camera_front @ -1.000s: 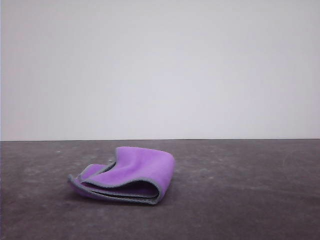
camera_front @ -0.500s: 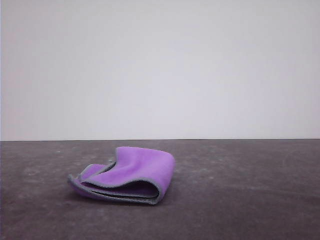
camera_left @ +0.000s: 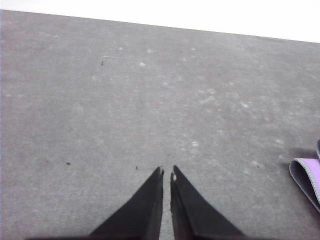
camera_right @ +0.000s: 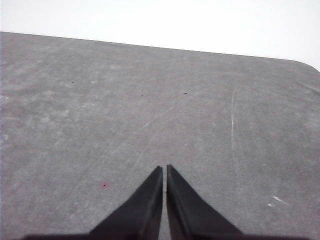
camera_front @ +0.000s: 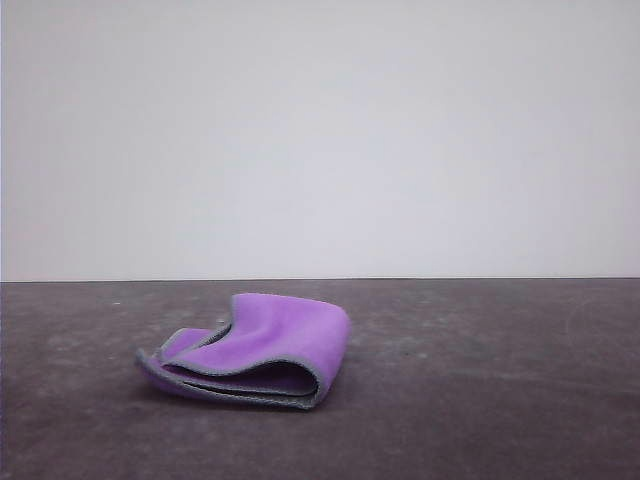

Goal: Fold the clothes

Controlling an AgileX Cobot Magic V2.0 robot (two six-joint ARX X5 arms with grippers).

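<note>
Under me there's a dark grey table (camera_front: 480,400) with a matte, lightly scuffed top. I see pale specks on the table (camera_left: 195,144) in my left wrist view, and thin pale scratches (camera_right: 232,125) plus one small red dot (camera_right: 104,185) in my right wrist view. A plain white wall (camera_front: 320,130) stands behind the table's far edge.

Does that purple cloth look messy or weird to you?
A little. The purple cloth lies on the grey table folded over loosely: its layers gape open at the near edge and one grey-stitched corner curls up, so the fold is not flat or square. Both grippers, left and right, are shut and holding nothing.
</note>
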